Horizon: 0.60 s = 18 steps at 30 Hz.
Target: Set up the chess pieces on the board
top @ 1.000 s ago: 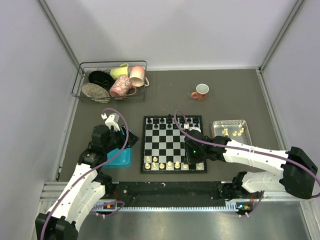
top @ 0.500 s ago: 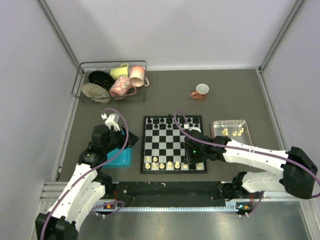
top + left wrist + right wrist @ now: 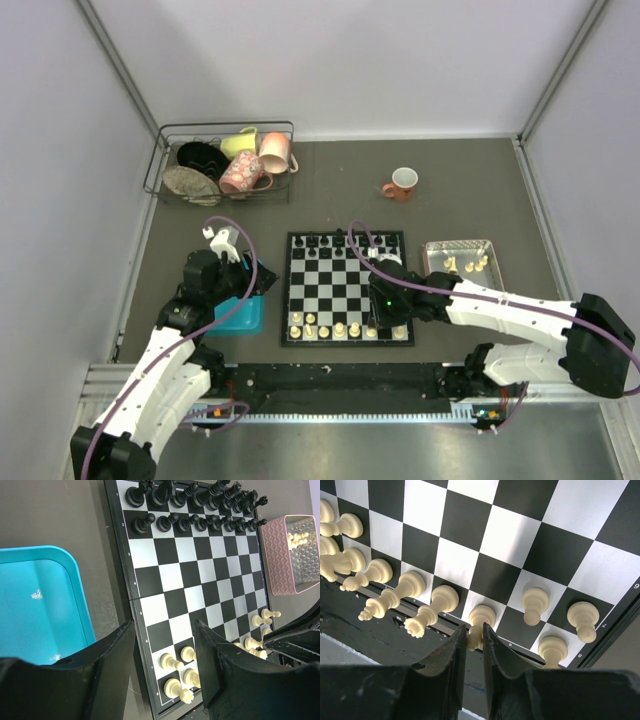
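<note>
The board [image 3: 345,285] lies flat in the middle. Black pieces [image 3: 345,243] fill its two far rows. Several cream-white chess pieces [image 3: 325,325] stand on its two near rows. My right gripper [image 3: 385,325] is low over the near row, and its fingers are shut on the head of a cream piece [image 3: 481,617] that stands on a white edge square of the board [image 3: 510,535]. My left gripper [image 3: 255,280] is open and empty, hovering at the board's left edge. In the left wrist view my left gripper [image 3: 164,630] frames the board [image 3: 170,575] and cream pieces [image 3: 182,655].
A pink tray [image 3: 458,262] right of the board holds several loose cream pieces [image 3: 297,537]. A blue tray [image 3: 240,312] sits left of the board, under my left arm. A wire basket [image 3: 225,165] with mugs stands at the back left. An orange mug [image 3: 402,183] stands behind the board.
</note>
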Tool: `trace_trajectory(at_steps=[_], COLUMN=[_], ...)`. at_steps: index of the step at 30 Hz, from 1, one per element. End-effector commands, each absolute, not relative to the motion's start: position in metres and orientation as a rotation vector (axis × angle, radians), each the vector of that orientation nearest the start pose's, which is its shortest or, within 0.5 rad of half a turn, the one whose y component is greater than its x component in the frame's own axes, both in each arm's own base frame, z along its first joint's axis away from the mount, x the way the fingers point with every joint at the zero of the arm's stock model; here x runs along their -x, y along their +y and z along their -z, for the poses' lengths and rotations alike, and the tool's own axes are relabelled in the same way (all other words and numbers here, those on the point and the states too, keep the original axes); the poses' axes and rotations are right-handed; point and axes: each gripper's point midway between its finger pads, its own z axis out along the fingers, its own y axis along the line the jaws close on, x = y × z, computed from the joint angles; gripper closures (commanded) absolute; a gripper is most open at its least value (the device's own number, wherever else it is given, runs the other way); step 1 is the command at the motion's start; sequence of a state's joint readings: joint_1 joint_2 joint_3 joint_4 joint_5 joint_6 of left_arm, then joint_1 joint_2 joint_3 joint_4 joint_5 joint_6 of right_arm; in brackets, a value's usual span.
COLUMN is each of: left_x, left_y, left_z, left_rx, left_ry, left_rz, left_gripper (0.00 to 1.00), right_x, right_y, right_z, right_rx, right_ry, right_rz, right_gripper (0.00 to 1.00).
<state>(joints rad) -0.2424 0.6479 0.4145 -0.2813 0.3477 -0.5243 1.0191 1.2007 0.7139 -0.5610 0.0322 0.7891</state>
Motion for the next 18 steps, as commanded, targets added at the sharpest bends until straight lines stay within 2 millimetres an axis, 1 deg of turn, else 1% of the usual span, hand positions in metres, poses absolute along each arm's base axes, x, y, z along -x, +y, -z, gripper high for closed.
trace_trajectory(at_steps=[1,11,18], left_x=[-0.225,-0.225,-0.225], left_y=[-0.137,-0.137,-0.137], left_z=[-0.135,-0.135,-0.135], left_rx=[0.059,0.058,0.059], left_ry=[2.111,2.112,2.111], left_rz=[0.824,0.823,0.824], left_gripper=[0.45,0.45,0.45], right_x=[-0.124,-0.124,-0.127], right_y=[0.256,0.258,0.26], right_z=[-0.08,-0.084,-0.095], right_rx=[0.311,0.315,0.32], right_ry=[2.678,2.674,2.641], right_rz=[-0.612,-0.628,-0.649], right_gripper=[0.82,0.82,0.82])
